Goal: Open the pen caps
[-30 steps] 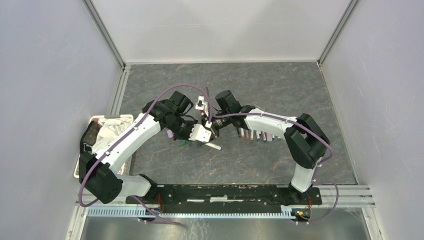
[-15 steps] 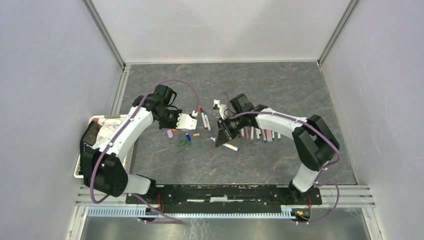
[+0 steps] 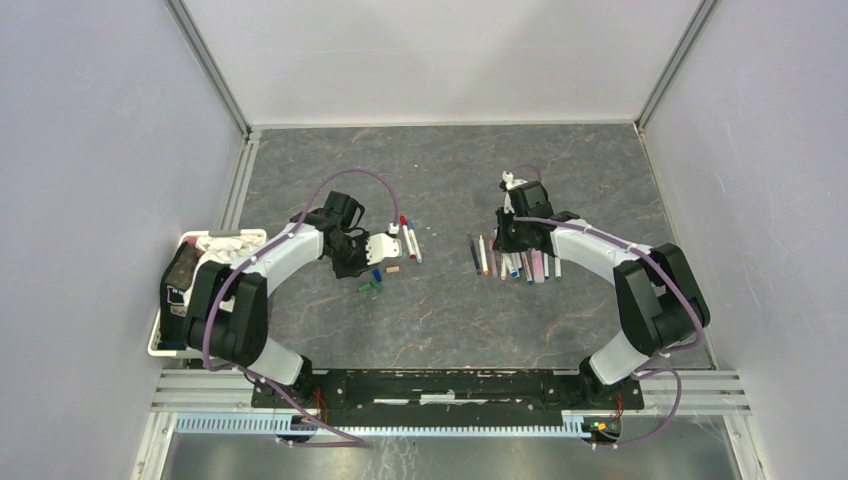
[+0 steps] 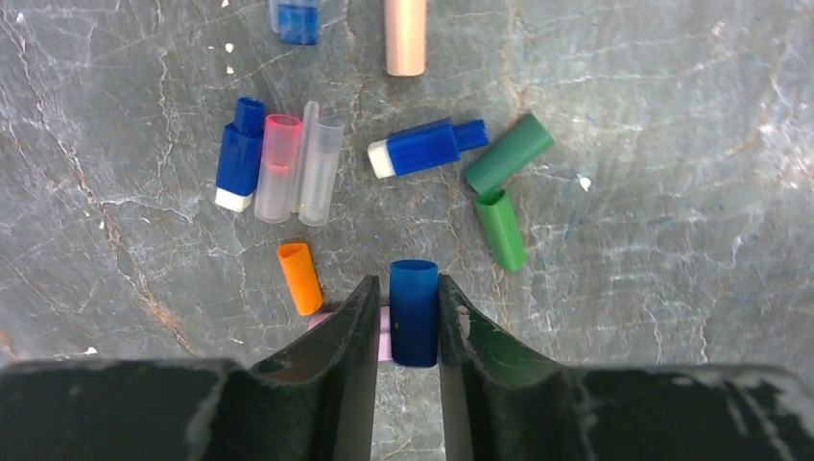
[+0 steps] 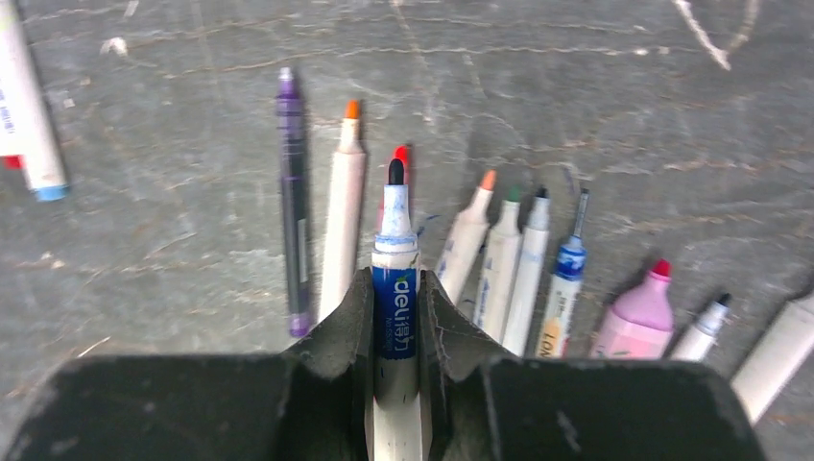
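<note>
Pen caps [image 4: 500,229]: stubby, blue, green, orange

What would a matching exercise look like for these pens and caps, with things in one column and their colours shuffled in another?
Things
1. cap held by the left gripper
2. tip of the marker held by the right gripper
3. bottle-shaped marker in the row
4. thinnest pen in the row

Colours
A. purple
B. blue
C. pink
D. black

Pairs: 1-B, 2-D, 3-C, 4-A
</note>
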Available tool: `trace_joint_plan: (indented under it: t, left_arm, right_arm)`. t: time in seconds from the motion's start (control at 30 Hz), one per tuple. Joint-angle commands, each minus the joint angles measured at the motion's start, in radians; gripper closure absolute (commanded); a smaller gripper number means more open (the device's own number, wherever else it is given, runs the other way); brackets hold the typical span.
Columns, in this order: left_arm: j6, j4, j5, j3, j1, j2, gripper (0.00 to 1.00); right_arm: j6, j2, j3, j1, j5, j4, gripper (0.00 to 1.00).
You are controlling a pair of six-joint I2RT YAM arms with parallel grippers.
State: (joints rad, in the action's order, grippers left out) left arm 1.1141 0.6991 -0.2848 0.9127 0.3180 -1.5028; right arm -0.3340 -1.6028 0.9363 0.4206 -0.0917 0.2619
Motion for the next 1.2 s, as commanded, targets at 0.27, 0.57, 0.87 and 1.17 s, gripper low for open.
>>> trace_joint_plan:
  t: [0.27,0.57,0.87,1.17]
  left_arm:
    - [-0.153,-0.131,-0.01,-0.005,0.0,-0.022,0.57]
    - [-0.272,-0.048,-0.06,0.119,-0.002,0.026,0.53]
    - [-0.376,0.118,-0.062,0.329,-0.002,0.048,0.37]
    - [-0.414,0.152,-0.066,0.391,-0.002,0.103,0.15]
  right_arm:
    - [-0.112,-0.052,0.004,0.016,0.291,-0.126,1.0]
    - [-0.11,-0.098,0.028,0.052,0.369,-0.101,0.83]
    - [-0.091,-0.067,0.006,0.052,0.386,-0.101,0.69]
    - [-0.077,0.007,0.026,0.086,0.419,-0.101,0.65]
